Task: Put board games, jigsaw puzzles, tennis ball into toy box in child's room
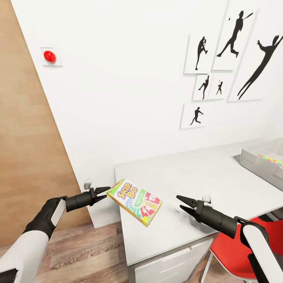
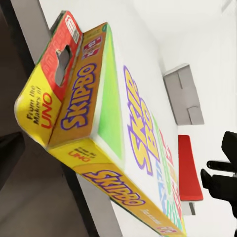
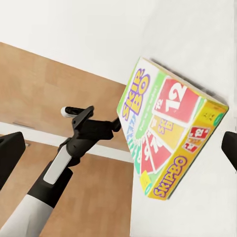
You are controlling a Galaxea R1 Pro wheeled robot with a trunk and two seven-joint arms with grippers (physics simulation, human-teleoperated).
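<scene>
Yellow-green Skip-Bo box (image 1: 135,201), lying flat, long axis running from beside left tool (image 1: 105,193) across table (image 1: 204,177).

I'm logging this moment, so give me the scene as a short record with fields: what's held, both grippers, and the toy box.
held item: none; Skip-Bo box lies on the table, jutting over its left edge
left gripper: open, beside the box's end
right gripper: open, apart from the box
toy box: far right on the table, colourful puzzle sheet inside
</scene>
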